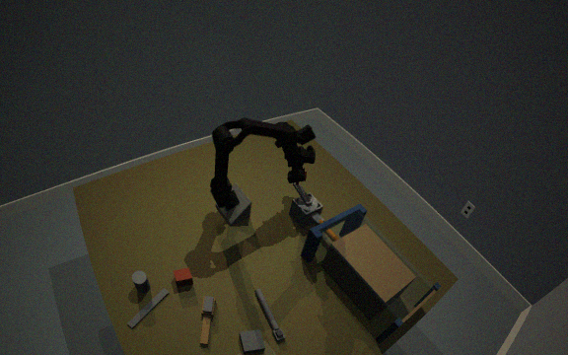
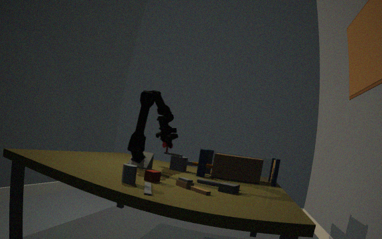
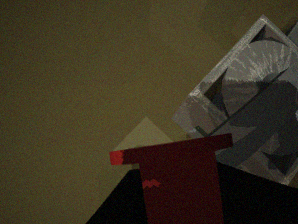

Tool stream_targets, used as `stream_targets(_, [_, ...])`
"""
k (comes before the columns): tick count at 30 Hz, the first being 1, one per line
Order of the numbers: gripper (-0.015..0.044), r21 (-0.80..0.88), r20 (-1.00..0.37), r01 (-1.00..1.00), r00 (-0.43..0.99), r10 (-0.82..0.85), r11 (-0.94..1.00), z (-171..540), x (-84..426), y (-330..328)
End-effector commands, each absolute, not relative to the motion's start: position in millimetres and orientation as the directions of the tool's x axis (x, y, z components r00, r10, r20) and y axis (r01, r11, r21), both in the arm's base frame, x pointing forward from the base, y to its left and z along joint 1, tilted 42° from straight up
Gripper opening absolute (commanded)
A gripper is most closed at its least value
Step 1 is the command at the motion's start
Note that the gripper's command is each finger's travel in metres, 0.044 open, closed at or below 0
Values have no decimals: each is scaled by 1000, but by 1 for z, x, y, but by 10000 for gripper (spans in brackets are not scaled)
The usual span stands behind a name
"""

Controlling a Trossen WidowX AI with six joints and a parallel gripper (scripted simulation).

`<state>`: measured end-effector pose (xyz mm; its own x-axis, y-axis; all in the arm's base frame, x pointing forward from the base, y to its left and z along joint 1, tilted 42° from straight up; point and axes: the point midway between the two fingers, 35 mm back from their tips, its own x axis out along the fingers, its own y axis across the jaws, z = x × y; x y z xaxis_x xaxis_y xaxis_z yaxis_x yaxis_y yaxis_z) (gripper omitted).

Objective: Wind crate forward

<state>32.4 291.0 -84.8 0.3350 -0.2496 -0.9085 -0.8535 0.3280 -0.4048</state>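
My gripper (image 1: 296, 182) (image 2: 167, 149) is shut on the outer end of the winch handle (image 1: 303, 192) (image 2: 174, 154). The handle's arm slants over the winch (image 1: 298, 213) (image 2: 178, 164), and its inner end meets the winch top. The winch also shows at the right of the wrist view (image 3: 257, 62); the key is hidden. An orange strap (image 1: 330, 233) (image 2: 194, 163) runs from the winch under the blue steel frame (image 1: 337, 218) (image 2: 205, 162) to the crate (image 1: 375, 261) (image 2: 237, 167). The crate sits flat behind the frame. Its front is near the frame; contact cannot be told.
A red block (image 1: 183, 276) (image 2: 152, 176), a grey can (image 1: 140, 280) (image 2: 129, 174), a flat bar (image 1: 148, 309), a wood-handled tool (image 1: 206, 327), a grey rod (image 1: 268, 313) and a grey block (image 1: 251, 341) lie away from the winch. Blue posts with a wooden bar (image 1: 419, 307) stand behind the crate.
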Motion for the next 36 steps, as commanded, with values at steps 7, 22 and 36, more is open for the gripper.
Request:
stream_targets(7, [0,-417,-900,-853,337,-277,315,-74,34,270])
stream_targets(22, [0,-419,-898,-852,338,-280,313,-48,51,243])
stream_targets(36, [0,-420,-897,-852,340,-282,313,-35,67,231])
